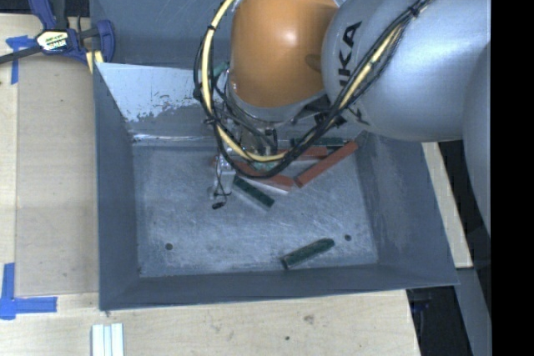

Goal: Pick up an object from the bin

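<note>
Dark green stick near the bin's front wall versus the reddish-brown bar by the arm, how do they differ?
The dark green stick lies alone on the bare floor of the bin; the reddish-brown bar sits in a small heap. The dark green stick is fully in sight; the reddish-brown bar runs partly under the arm. Their colours differ as named. Both are slim, lie flat and slant the same way.

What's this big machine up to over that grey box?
A robot arm reaches into the grey bin from the right. Its gripper hangs low near the middle, beside a heap of reddish-brown sticks and a dark green piece. Another dark green stick lies alone by the near wall. Whether it holds anything is unclear.
</note>
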You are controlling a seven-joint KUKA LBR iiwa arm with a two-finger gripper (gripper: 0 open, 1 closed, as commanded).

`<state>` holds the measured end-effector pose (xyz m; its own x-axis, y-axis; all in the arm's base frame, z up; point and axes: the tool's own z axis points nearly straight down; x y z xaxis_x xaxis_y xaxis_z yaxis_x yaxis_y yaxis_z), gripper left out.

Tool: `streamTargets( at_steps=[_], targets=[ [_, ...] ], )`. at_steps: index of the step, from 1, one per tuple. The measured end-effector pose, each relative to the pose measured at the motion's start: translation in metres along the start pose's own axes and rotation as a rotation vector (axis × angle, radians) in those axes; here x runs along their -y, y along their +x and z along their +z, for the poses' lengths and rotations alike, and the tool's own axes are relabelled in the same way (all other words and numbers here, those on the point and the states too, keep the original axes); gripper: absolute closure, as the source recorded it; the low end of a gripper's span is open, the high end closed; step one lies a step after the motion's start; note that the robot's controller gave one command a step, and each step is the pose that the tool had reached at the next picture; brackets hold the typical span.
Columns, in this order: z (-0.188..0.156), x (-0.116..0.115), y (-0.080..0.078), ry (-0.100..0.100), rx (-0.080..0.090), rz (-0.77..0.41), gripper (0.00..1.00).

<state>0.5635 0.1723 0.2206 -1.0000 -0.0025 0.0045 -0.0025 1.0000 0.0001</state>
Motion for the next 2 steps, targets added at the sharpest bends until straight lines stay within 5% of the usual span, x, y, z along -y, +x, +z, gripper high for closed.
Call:
streamTargets(
  at_steps=[1,2],
  targets=[
    [0.1489,0.0857,-0.0052,0.001,0.005,-0.197,0.00],
    [0.1443,0.0824,-0.0075,-0.002,0.013,-0.199,1.00]
  ],
)
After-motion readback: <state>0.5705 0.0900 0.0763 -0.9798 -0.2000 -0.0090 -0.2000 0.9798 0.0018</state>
